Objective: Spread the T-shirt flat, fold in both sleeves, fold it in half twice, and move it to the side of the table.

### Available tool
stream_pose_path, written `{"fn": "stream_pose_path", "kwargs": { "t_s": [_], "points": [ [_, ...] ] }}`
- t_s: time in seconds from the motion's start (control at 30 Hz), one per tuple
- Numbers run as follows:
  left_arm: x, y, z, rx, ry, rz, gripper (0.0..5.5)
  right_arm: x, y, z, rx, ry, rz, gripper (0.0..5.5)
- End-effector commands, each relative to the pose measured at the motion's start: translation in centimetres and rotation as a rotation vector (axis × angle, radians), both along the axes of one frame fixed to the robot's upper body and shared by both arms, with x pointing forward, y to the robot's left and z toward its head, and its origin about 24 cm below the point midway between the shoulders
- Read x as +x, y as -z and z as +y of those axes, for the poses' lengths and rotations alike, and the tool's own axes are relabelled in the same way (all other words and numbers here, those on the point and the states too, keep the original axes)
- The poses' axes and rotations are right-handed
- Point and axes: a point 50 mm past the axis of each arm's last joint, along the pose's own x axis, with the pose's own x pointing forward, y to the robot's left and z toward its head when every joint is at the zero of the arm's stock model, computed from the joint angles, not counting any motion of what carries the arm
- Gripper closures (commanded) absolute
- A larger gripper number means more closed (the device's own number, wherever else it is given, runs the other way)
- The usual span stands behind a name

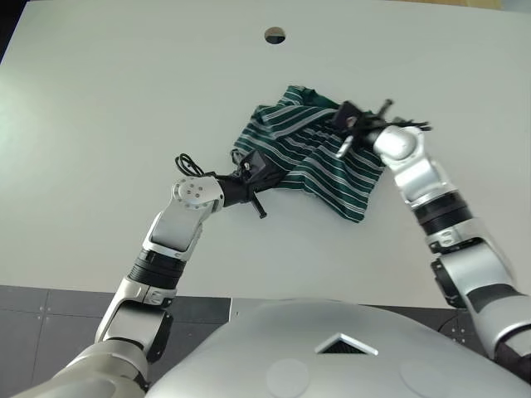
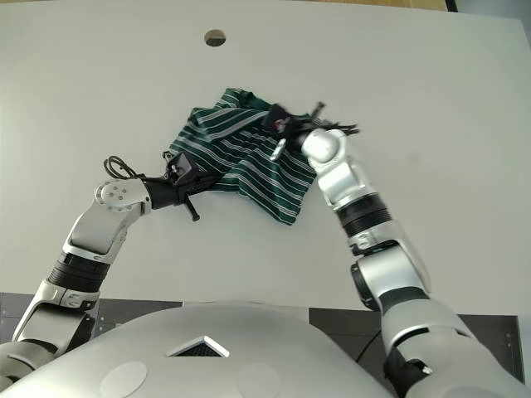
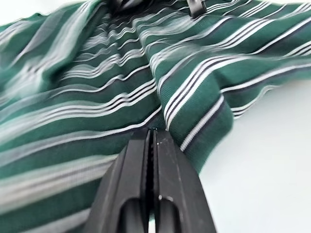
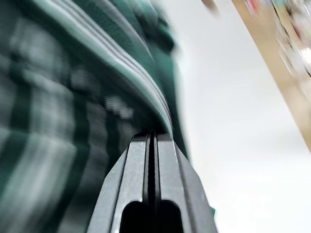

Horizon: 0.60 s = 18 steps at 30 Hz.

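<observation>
**Both grippers pinched on the crumpled T-shirt, mid-table**

We read the left gripper [image 3: 151, 132] as closed: its two fingers [image 3: 131, 170] are pressed together, and their tips meet on a striped fold of the T-shirt [image 1: 309, 164] at the garment's left edge. The right gripper [image 4: 151, 135] is likewise closed, fingers together, with its tips against the fabric at the garment's far right edge. Between the two grippers we see the T-shirt, green with white and dark stripes, bunched and wrinkled rather than flat. It rests on the white table [image 1: 116, 99] near the middle, slightly to the right. One corner of it points toward the robot. A round hole [image 1: 275, 35] sits in the tabletop, well apart from the garment on the far side.
</observation>
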Motion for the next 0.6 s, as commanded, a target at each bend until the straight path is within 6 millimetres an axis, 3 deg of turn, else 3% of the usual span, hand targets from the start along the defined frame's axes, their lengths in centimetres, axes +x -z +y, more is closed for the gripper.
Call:
{"fn": "stream_pose_path", "kwargs": {
  "t_s": [0.03,0.17,0.37,0.5,0.6],
  "points": [
    [-1.1,1.9,0.9,0.067,-0.01,0.095,5.37,1.1,-0.8,-2.4,0.007,0.079,0.007,5.4],
    [-1.0,1.7,1.1,0.067,-0.018,0.093,5.37,0.6,0.0,-3.5,-0.009,0.077,0.048,5.4],
    [-0.3,1.1,1.4,0.045,-0.05,0.068,5.37,-0.8,1.3,-2.8,-0.029,-0.021,0.08,5.4],
    [1.1,0.2,2.5,0.029,-0.104,0.05,5.37,-2.9,2.1,-2.5,-0.097,-0.152,0.091,5.4],
    [1.8,-0.5,2.9,0.038,-0.112,0.036,5.37,-6.2,3.2,-3.4,-0.228,-0.278,0.143,5.4]
  ]
}}
